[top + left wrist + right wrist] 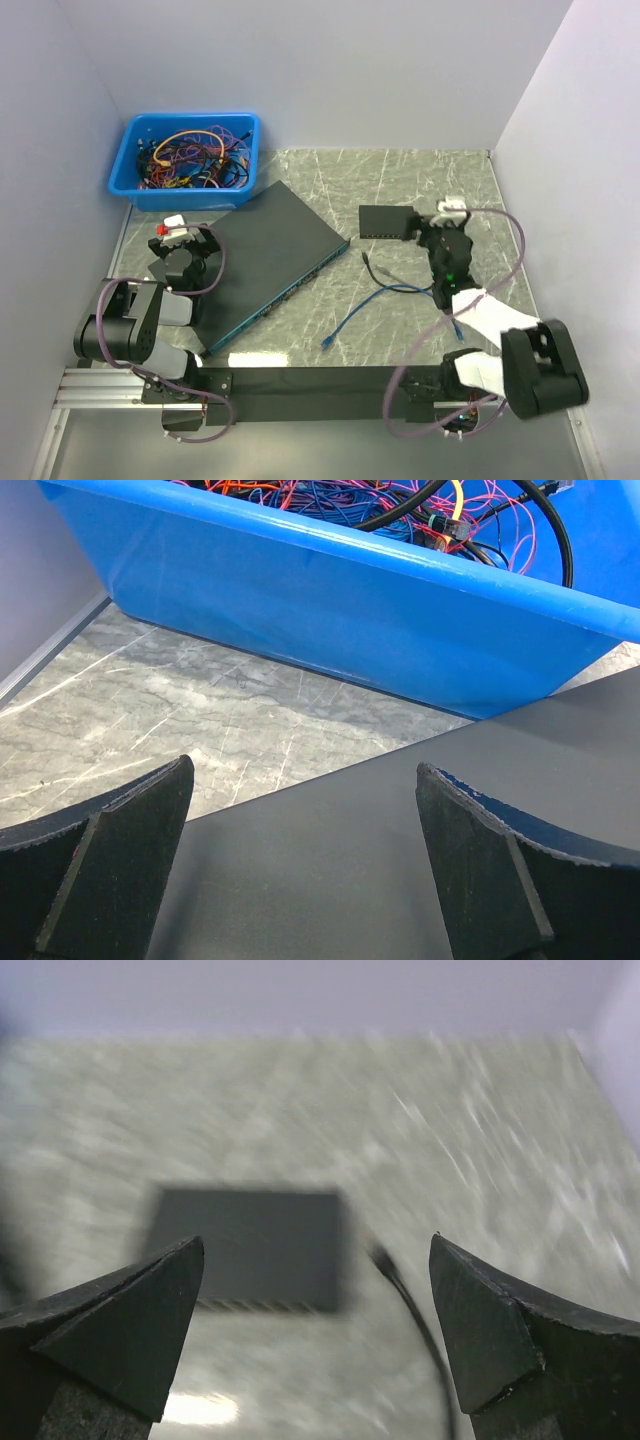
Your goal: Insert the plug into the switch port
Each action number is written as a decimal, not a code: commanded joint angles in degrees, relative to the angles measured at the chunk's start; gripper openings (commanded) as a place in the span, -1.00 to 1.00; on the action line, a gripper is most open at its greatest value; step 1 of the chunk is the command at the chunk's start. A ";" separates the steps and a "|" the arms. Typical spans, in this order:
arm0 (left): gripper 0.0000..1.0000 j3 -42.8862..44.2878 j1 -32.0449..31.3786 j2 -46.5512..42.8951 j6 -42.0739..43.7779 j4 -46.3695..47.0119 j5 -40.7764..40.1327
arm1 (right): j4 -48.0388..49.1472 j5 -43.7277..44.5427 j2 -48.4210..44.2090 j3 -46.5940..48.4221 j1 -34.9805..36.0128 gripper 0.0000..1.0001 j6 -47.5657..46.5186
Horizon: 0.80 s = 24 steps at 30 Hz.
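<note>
1. Table [420, 170]: grey-green slab in a marble pattern with pale veins.
2. Small switch [388, 222]: flat black rectangular box towards the far right corner. Its port row is blurred in the right wrist view.
3. Cable [365, 305]: thin blue cord, loosely curved mid-table. A black cable's dark plug [368, 262] lies flat near the small switch, apart from it.
4. Large switch [270, 260]: wide matte dark slab with a teal edge, lying diagonally on the left half.
5. Bin [150, 190]: glossy blue plastic at the far left corner, holding tangled wires.
6. Left gripper [305, 770]: wedge-shaped black fingers spread wide, holding nothing, above the large switch's corner beside the bin wall.
7. Right gripper [315, 1245]: fingers spread wide, holding nothing, above the small switch.
</note>
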 commanded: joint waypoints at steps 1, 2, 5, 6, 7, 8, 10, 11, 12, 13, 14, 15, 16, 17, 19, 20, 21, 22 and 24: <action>0.99 1.17 -0.08 -0.60 -0.02 2.54 0.80 | -10.08 1.40 -8.88 9.26 6.73 1.00 -0.50; 0.99 1.08 -0.08 -0.68 0.07 2.71 0.80 | -16.45 -0.70 -12.90 11.28 8.14 1.00 3.09; 0.99 1.17 -0.08 -0.60 0.07 2.54 0.72 | -24.23 -15.20 -16.37 16.22 8.07 1.00 17.60; 0.99 1.17 -0.08 -0.60 -0.02 2.54 0.80 | -26.51 -16.18 -16.46 17.18 8.15 1.00 19.81; 0.99 1.17 -0.08 -0.68 -0.02 2.54 0.80 | -28.45 -17.59 -16.20 17.45 8.07 1.00 24.53; 0.99 1.17 -0.08 -0.60 0.07 2.62 0.80 | -32.30 -22.56 -14.72 18.06 8.15 1.00 25.88; 0.99 1.17 -0.08 -0.60 -0.02 2.63 0.80 | -36.28 -26.37 -13.13 18.86 9.73 1.00 27.38; 0.99 1.17 -0.08 -0.68 -0.02 2.54 0.80 | -38.29 -25.61 -12.77 18.16 11.22 1.00 27.13; 0.99 1.17 -0.16 -0.60 -0.02 2.54 0.80 | -39.27 -23.42 -13.29 16.50 16.28 1.00 26.52; 0.99 1.17 -0.08 -0.68 -0.02 2.62 0.72 | -39.54 -21.14 -14.25 15.36 19.11 1.00 25.03; 0.99 1.17 -0.08 -0.68 0.07 2.63 0.80 | -40.41 -15.64 -16.78 14.21 22.53 1.00 24.58; 0.99 1.17 0.01 -0.60 -0.02 2.45 0.89 | -41.55 -13.06 -18.11 13.07 25.27 1.00 24.84; 0.99 1.08 -0.08 -0.60 0.07 2.62 0.72 | -43.22 -11.46 -18.91 12.89 29.47 1.00 26.06; 0.99 1.17 0.01 -0.68 0.07 2.54 0.80 | -46.71 -10.32 -20.31 12.80 31.08 1.00 26.68; 0.99 1.17 0.01 -0.68 -0.02 2.54 0.80 | -51.55 -4.88 -21.81 12.71 35.46 1.00 28.78; 0.99 1.17 0.01 -0.68 0.07 2.62 0.80 | -52.80 -3.99 -22.08 12.71 36.53 1.00 29.32; 0.99 1.17 0.01 -0.60 0.07 2.45 0.80 | -53.86 -3.46 -22.17 12.88 37.67 1.00 29.41; 0.99 1.17 0.01 -0.68 0.07 2.45 0.80 | -56.04 -2.67 -21.74 13.06 39.95 1.00 29.50; 0.99 1.17 0.01 -0.68 -0.02 2.45 0.89 | -58.08 -0.56 -20.77 13.23 42.77 1.00 29.59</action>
